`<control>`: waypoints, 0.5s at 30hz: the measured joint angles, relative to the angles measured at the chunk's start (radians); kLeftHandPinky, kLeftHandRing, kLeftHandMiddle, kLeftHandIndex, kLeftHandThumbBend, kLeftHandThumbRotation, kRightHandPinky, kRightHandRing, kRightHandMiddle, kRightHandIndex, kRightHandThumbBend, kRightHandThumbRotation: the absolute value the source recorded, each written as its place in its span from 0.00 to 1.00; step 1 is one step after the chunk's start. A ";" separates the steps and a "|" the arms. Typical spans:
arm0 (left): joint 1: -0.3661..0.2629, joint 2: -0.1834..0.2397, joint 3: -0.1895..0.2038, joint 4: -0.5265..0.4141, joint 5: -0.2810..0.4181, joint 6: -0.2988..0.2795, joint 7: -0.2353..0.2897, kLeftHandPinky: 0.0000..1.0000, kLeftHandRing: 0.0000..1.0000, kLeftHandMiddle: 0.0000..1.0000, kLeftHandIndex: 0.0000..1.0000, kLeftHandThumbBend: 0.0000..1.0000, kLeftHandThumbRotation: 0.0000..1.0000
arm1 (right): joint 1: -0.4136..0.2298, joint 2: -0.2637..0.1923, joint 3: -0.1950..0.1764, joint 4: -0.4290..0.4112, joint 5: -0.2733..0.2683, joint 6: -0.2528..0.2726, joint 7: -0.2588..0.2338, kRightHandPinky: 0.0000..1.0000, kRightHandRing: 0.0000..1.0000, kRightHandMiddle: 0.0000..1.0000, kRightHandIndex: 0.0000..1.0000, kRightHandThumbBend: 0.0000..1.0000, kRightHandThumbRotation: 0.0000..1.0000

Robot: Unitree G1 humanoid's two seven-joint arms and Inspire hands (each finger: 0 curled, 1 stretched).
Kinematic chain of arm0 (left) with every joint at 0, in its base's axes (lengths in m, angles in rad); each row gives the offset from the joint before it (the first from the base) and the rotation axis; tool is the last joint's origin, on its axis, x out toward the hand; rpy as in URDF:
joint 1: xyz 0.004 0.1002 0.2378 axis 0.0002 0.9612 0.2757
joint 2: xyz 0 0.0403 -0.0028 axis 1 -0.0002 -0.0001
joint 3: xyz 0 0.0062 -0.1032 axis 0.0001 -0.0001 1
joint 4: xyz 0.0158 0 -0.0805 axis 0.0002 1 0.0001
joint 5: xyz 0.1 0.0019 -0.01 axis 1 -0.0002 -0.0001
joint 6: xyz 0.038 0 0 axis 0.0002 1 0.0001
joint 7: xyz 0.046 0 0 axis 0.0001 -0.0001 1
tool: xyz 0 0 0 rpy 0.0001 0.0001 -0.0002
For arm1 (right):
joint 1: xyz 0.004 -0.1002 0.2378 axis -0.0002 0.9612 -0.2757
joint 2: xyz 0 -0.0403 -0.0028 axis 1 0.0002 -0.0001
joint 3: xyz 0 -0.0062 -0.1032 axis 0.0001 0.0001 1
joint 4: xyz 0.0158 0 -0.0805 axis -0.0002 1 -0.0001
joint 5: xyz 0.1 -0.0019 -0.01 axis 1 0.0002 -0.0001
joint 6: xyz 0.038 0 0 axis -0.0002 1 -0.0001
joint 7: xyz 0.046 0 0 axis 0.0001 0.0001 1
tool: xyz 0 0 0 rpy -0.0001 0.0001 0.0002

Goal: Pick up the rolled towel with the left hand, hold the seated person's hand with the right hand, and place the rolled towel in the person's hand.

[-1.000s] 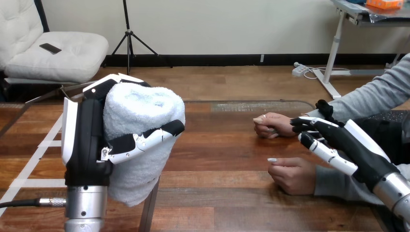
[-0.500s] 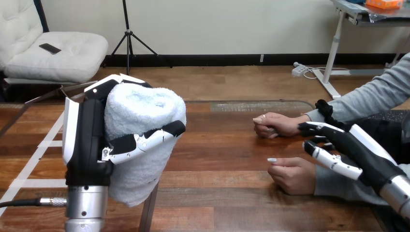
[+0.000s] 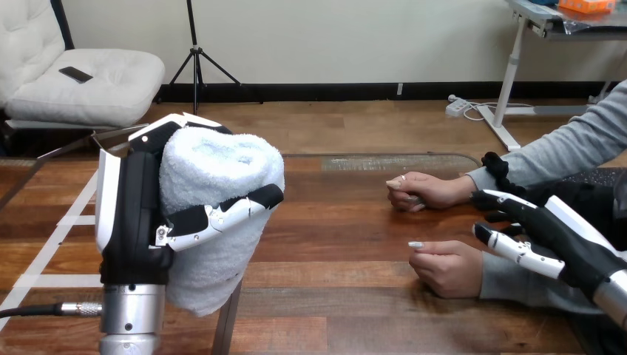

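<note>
A white rolled towel (image 3: 214,214) stands upright above the table's left part, with my left hand (image 3: 137,214) shut round it, fingers wrapped behind it and thumb across its front. At the right, my right hand (image 3: 551,233) hovers open with straight fingers, just right of the person's near hand (image 3: 447,266) and apart from it. That near hand rests curled on the table. The person's far hand (image 3: 425,190) lies loosely closed on the table farther back, its grey sleeve running off to the right.
The wooden table (image 3: 347,222) runs between the towel and the person's hands. White tape strips (image 3: 59,229) mark its left part.
My right hand has drawn back to the right and slightly down, away from the person's far hand. The left hand and the towel have stayed in place.
</note>
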State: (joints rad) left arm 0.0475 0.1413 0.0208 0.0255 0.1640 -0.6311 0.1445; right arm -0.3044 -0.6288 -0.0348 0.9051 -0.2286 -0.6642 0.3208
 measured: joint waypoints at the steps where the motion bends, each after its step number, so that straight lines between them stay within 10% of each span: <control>1: 0.000 0.000 0.000 0.000 0.000 0.000 0.000 0.30 0.35 0.39 0.39 0.72 0.00 | 0.000 -0.002 0.000 0.000 -0.001 0.004 0.002 0.83 0.89 0.91 0.91 0.61 0.59; 15: 0.000 0.000 0.000 0.000 -0.003 0.000 -0.005 0.30 0.35 0.39 0.39 0.71 0.00 | -0.017 -0.014 0.007 -0.001 -0.012 0.071 0.044 0.87 0.93 0.94 0.93 0.83 0.41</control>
State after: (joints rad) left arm 0.0477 0.1413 0.0211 0.0255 0.1610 -0.6311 0.1392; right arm -0.3210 -0.6426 -0.0282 0.9044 -0.2408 -0.5930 0.3646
